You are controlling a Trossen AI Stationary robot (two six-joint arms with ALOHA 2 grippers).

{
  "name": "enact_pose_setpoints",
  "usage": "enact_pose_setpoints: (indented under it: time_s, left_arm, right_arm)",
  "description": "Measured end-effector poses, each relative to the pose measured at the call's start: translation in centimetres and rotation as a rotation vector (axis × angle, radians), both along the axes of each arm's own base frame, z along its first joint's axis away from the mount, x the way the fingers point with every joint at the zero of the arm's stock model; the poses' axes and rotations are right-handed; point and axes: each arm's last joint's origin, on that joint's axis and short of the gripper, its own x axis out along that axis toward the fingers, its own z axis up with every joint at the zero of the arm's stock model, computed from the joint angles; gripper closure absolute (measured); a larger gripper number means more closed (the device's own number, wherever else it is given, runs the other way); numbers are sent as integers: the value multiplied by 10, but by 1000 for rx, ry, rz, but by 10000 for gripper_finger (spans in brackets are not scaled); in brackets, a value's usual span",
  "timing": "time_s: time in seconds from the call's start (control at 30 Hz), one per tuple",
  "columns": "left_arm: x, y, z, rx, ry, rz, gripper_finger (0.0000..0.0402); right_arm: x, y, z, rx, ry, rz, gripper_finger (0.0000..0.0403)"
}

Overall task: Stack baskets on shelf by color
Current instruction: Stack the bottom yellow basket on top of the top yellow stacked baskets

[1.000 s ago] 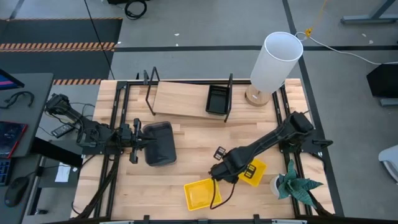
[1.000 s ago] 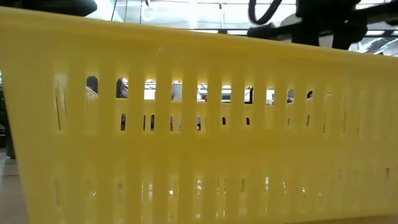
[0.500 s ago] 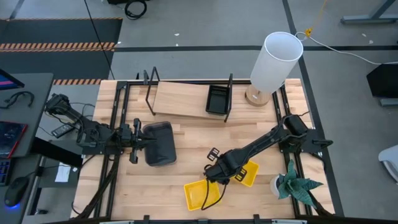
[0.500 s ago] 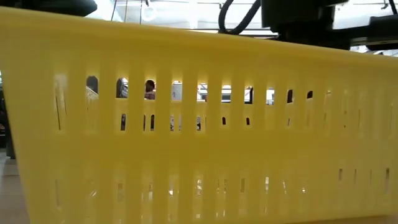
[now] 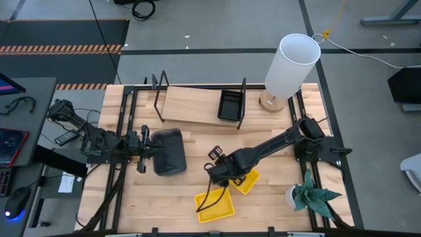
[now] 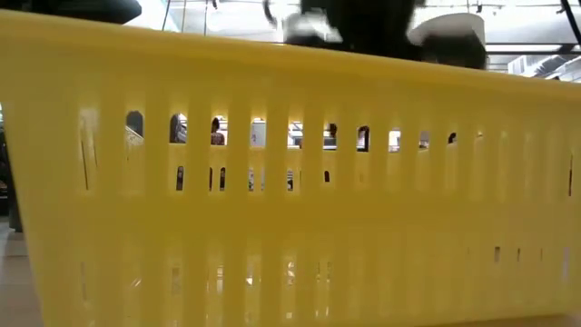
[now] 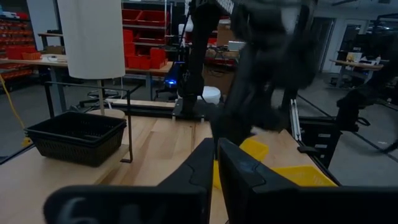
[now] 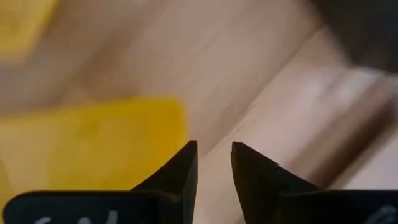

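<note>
The right pincer hangs over the middle of the bench, short of the near yellow basket, its fingers a little apart with nothing between them. A second yellow basket lies partly under the arm, touching or nearly touching the first. The left pincer is pressed together above the grey basket, holding nothing. The shelf stands at the far side, with a black basket at its right end.

Judged from this, the narrow gap could miss or skate off a thin yellow wall and push the basket toward the bench's near edge. The arm could also drag the second yellow basket as it swings. The grey basket, if pinched by one rim, may tilt or slip when carried
</note>
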Motion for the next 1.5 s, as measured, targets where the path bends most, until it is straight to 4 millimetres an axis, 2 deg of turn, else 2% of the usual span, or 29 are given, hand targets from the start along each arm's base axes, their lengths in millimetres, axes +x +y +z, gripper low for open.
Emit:
enact_pose_setpoints:
  time_s: [0.13,0.23,0.43,0.63,0.73,0.9,1.07,1.5]
  left_arm:
    - [0,0,0,0,0,0,366]
    - [0,0,0,0,0,0,367]
    - [0,0,0,0,0,0,376]
    - [0,0,0,0,0,0,370]
    - [0,0,0,0,0,0,366]
    - [0,0,0,0,0,0,369]
    - [0,0,0,0,0,0,376]
    - [0,0,0,0,0,0,369]
  right_arm:
    - [12,9,37,125,-157,-146,300]
    - [19,19,53,300,-246,-237,300]
    - [22,42,56,523,-307,-340,300]
    - [22,45,56,643,-315,-566,300]
    - [24,46,56,679,-351,-625,300]
    - [24,49,48,672,-361,-609,300]
    - [21,49,28,670,-332,-630,294]
    - [14,51,-21,725,-337,-573,226]
